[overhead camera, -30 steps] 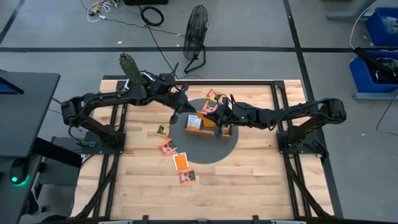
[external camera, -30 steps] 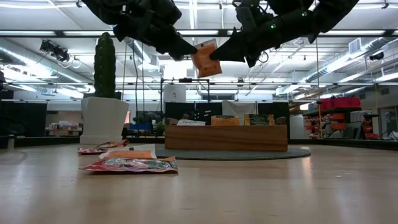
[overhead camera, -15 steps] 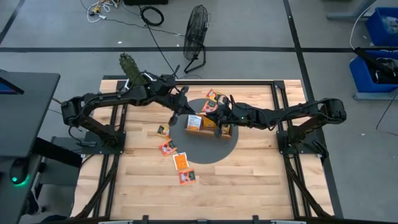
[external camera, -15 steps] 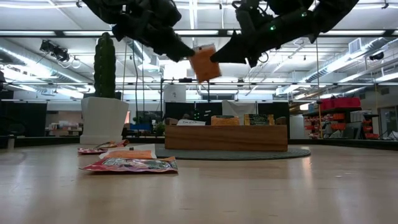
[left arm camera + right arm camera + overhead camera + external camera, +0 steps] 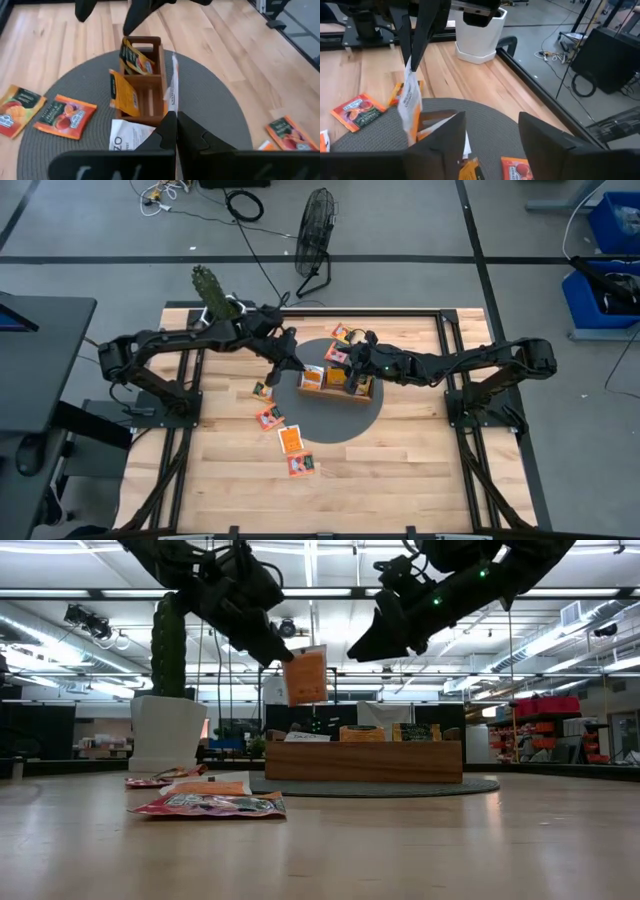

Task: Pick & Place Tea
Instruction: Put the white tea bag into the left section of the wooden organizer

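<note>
Sachets (image 5: pixel 207 803) lie nearest on the bare wood, a couple of orange tea bags flat on the table (image 5: pixel 400 450) in front of the round grey mat (image 5: pixel 340 420); more (image 5: pixel 268 417) are scattered just off the mat's edge. On the mat sits the brown wooden tray (image 5: pixel 363 760), with a few sachets standing in its compartments. Above the tray's left end, the left gripper (image 5: pixel 272 654) is pinched shut on the top corner of one orange sachet (image 5: pixel 306 675), which hangs free in the air, clear of the tray. Just across from it, over the tray, the right gripper (image 5: pixel 365 645) has its fingers spread apart and holds nothing, standing close to the sachet without touching it. Just inside the table's far edge stands a cactus (image 5: pixel 168 645) in a white pot (image 5: pixel 166 732), and a floor fan (image 5: pixel 316 230) further back.
</note>
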